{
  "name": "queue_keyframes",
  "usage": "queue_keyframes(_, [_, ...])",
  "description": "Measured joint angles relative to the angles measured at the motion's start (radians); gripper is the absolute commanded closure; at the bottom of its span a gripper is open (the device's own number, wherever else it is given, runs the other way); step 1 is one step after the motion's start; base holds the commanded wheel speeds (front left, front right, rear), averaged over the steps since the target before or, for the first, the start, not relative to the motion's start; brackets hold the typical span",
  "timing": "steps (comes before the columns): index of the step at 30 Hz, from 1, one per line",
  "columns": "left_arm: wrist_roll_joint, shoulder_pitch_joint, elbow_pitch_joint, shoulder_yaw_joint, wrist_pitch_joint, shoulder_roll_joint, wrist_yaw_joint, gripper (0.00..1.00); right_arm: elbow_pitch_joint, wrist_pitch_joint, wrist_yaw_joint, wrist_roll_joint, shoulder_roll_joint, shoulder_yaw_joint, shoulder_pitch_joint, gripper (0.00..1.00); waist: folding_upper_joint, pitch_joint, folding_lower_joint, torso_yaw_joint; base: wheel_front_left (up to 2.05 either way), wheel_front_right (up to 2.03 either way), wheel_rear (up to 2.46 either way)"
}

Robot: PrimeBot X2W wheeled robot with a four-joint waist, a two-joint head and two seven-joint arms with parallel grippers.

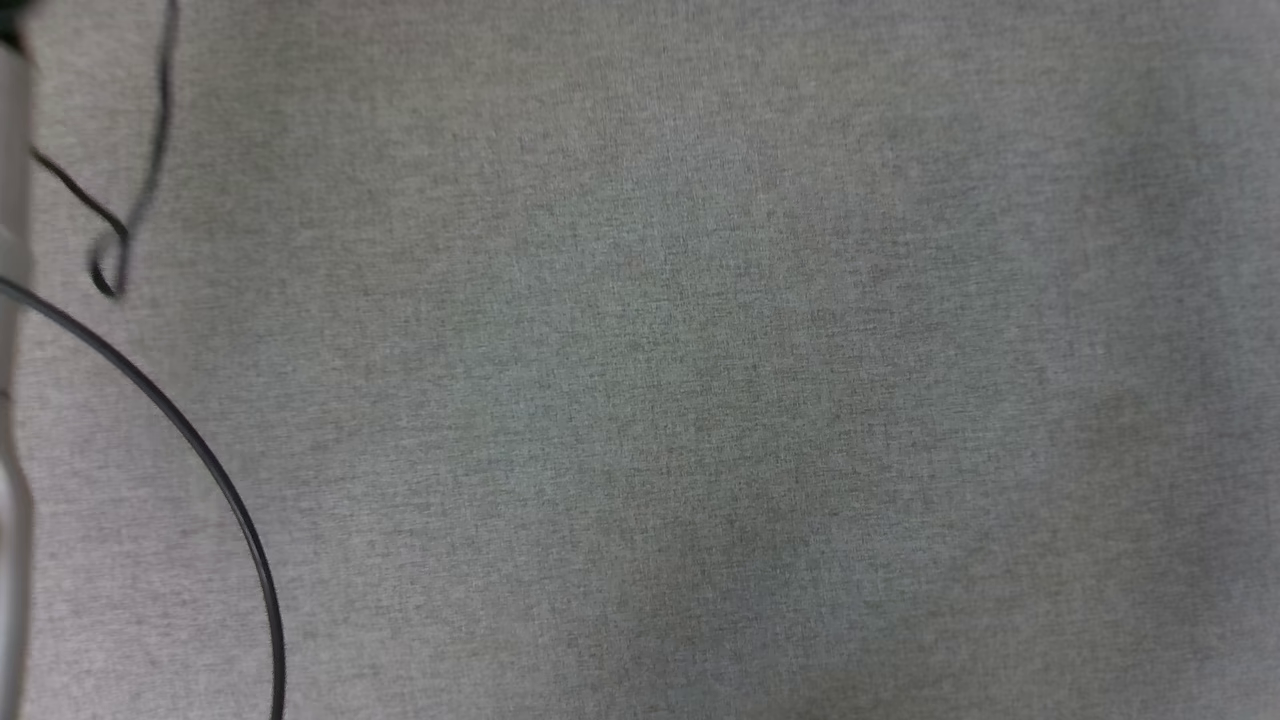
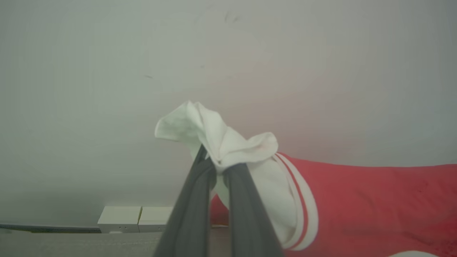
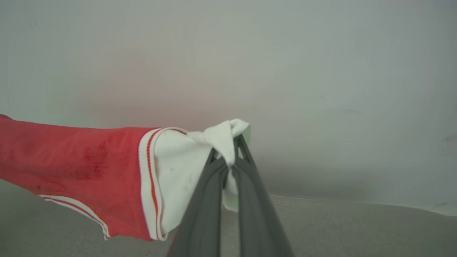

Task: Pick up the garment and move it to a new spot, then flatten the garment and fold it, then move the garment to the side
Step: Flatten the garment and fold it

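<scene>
Clamping a bunched white sleeve [image 2: 221, 139]: left gripper [image 2: 218, 163], both dark fingers [image 2: 192, 203] pressed together on the cloth, loose folds spilling above the tips. Left wrist view.

Running off to that view's right from the sleeve: garment [image 2: 364, 203], red body, red-white striped trim [image 2: 303, 210] at the armhole, drawn out sideways and held in the air before a pale wall [image 2: 107, 89].

Clamping the other white sleeve [image 3: 178, 164]: right gripper [image 3: 228, 154], fingers closed on a knot of fabric, a small tuft poking past the tips. Right wrist view.

Stretching to that view's left: same garment, red body with darker blotches, striped band [image 3: 148, 167] at the armhole, a second striped edge along the lower hem. Hanging above a grey surface [image 3: 357, 228]; contact between hem and surface not possible to tell.

Sitting at the wall's foot, lower left of the left wrist view: two pale box-like blocks [image 2: 135, 217], side by side, touching.

In front of grey woven cloth [image 1: 700, 400], head view:
- thick black cable [image 1: 205, 455], curving down the lower left;
- thin black cord [image 1: 150, 160], looped at upper left;
- pale blurred strip [image 1: 10, 420] along the left edge, nature unclear.
</scene>
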Motion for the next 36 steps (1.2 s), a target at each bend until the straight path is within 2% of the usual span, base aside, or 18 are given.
queue_keyframes(4, [-0.019, 0.121, 0.062, -0.002, -0.041, -0.013, -0.031, 1.0, 0.037, -0.023, 0.0, 0.049, 0.001, 0.045, 0.105, 1.0, 0.0, -0.033, 0.0, 0.003, 0.0, 0.0, 0.0])
queue_keyframes(9, [-0.03, 0.291, 0.09, -0.001, -0.112, -0.012, -0.05, 1.0, 0.021, -0.056, 0.0, 0.136, -0.002, 0.097, 0.276, 1.0, 0.0, -0.098, -0.0001, 0.007, 0.0, 0.0, 0.0])
queue_keyframes(16, [-0.067, 0.569, 0.019, 0.068, -0.139, -0.004, -0.047, 1.0, -0.07, -0.111, 0.0, 0.208, -0.016, 0.162, 0.551, 1.0, 0.0, -0.215, -0.0002, 0.001, 0.0, 0.0, 0.0])
queue_keyframes(19, [-0.048, 0.704, -0.084, 0.111, -0.14, 0.007, -0.01, 1.0, -0.126, -0.128, 0.0, 0.221, -0.031, 0.177, 0.666, 1.0, 0.0, -0.268, -0.0003, -0.004, 0.0, 0.0, 0.0])
queue_keyframes(27, [-0.025, 1.097, -0.416, 0.164, -0.138, -0.003, 0.14, 1.0, -0.302, -0.106, 0.0, 0.204, -0.071, 0.141, 0.962, 1.0, 0.0, -0.395, -0.0005, -0.012, 0.0, 0.0, 0.0])
queue_keyframes(32, [-0.031, 1.312, -0.649, 0.17, -0.096, 0.015, 0.245, 1.0, -0.449, -0.04, 0.0, 0.144, -0.077, 0.067, 1.14, 1.0, 0.0, -0.452, -0.0005, -0.016, 0.0, 0.0, 0.0])
queue_keyframes(36, [-0.03, 1.467, -0.826, 0.172, -0.047, 0.034, 0.331, 1.0, -0.589, 0.053, 0.0, 0.082, -0.069, -0.015, 1.292, 1.0, 0.0, -0.49, -0.0006, -0.016, 0.0, 0.0, 0.0])
